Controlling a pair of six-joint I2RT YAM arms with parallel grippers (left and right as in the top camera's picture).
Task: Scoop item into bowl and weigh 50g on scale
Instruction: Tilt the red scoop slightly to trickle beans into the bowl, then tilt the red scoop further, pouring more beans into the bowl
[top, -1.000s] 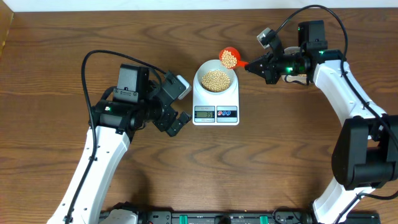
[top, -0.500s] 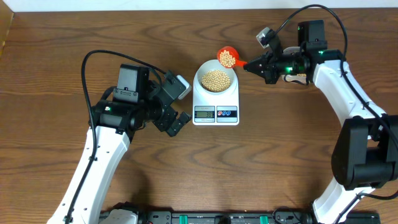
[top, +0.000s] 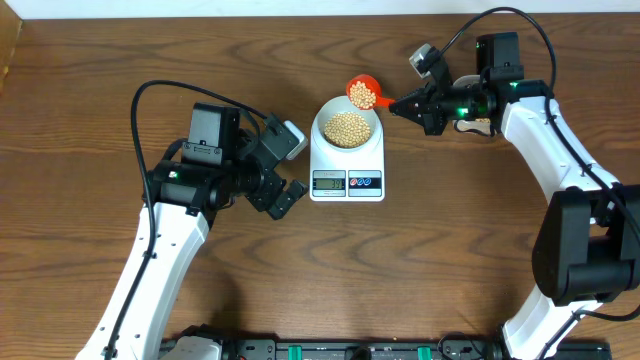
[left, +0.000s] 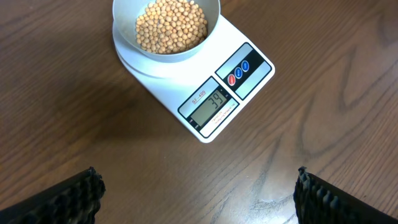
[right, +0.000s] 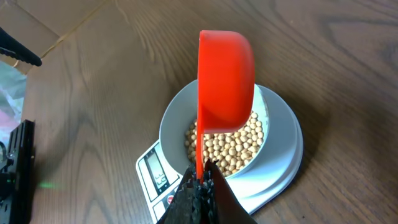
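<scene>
Your right gripper (top: 398, 103) is clamped shut on the handle of the orange scoop (top: 362, 92). The scoop's cup hangs over the bowl's (top: 322, 120) far-right rim, and whether it touches the rim you can't tell. Part of the beans (left: 171, 25) sit in the cup; most lie in the bowl, covering its bottom. The bowl is centred on the platform of the scale (left: 186, 93). The display (left: 212, 103) is on and reads 39. Your left gripper (left: 199, 199) has its fingers spread wide with nothing between them. It hovers over the table (top: 100, 60) just left of the scale, near its front corner
</scene>
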